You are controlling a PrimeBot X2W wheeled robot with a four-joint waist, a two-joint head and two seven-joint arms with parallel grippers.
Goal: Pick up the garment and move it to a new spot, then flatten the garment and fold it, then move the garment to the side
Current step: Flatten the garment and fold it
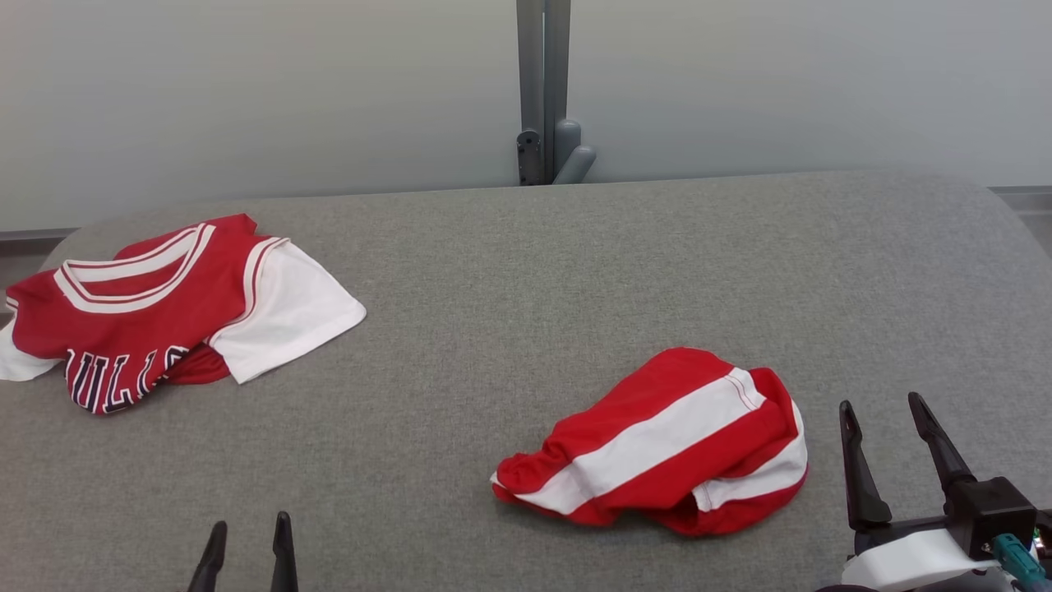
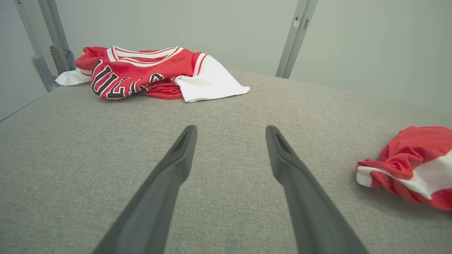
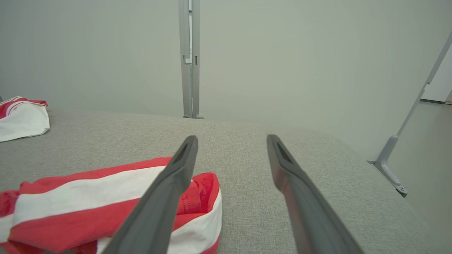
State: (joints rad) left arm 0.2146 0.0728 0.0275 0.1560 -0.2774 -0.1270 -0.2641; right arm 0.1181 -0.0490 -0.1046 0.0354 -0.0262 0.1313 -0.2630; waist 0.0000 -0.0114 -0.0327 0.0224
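The right tool (image 3: 232, 137) stands with its two long dark fingers spread wide and nothing between them, above a grey fabric-covered table (image 3: 317, 158). One finger crosses in front of a crumpled red cloth garment with broad white stripes (image 3: 70, 201). Far left lies a red-and-white jersey (image 3: 21, 120). A grey metal post (image 3: 189, 60) rises behind the table.

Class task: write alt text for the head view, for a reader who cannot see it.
A crumpled red-and-white striped garment lies on a grey table near the open right tool. A lettered jersey lies apart at the far left; the open left tool shows at the bottom edge.
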